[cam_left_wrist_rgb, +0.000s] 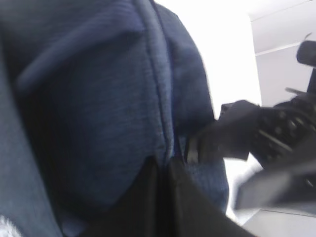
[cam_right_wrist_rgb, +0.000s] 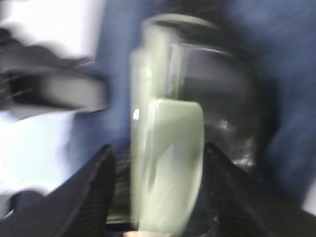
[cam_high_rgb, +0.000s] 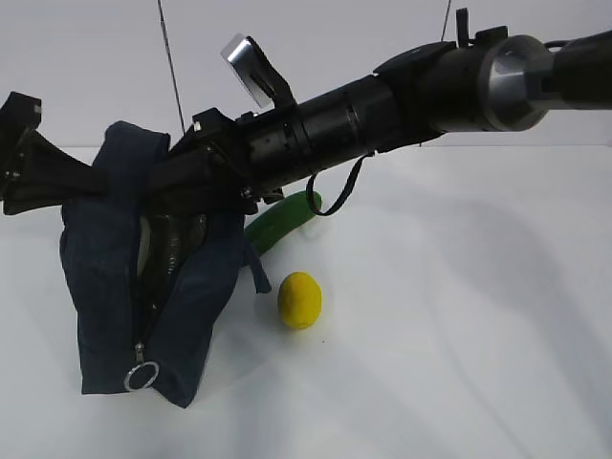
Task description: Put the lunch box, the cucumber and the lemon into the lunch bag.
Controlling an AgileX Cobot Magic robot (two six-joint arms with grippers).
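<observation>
The navy lunch bag [cam_high_rgb: 105, 287] stands at the left with its zipper open and the silver ring pull [cam_high_rgb: 141, 376] hanging low. My left gripper [cam_high_rgb: 67, 180] is shut on the bag's upper fabric [cam_left_wrist_rgb: 98, 98], with the jaws closed [cam_left_wrist_rgb: 165, 167] on a seam. My right gripper [cam_high_rgb: 182, 196] reaches across into the bag's mouth. It is opening around the lunch box [cam_right_wrist_rgb: 170, 123], clear with a sage-green lid, blurred. The box is hidden in the exterior view. The cucumber [cam_high_rgb: 282, 222] lies just right of the bag, partly behind the arm. The lemon [cam_high_rgb: 299, 299] sits in front of it.
The white table [cam_high_rgb: 459, 335] stretches to the right of the lemon. My right arm [cam_high_rgb: 430, 91] spans the upper scene from the right. A black cable loop [cam_high_rgb: 335, 196] hangs beneath it near the cucumber.
</observation>
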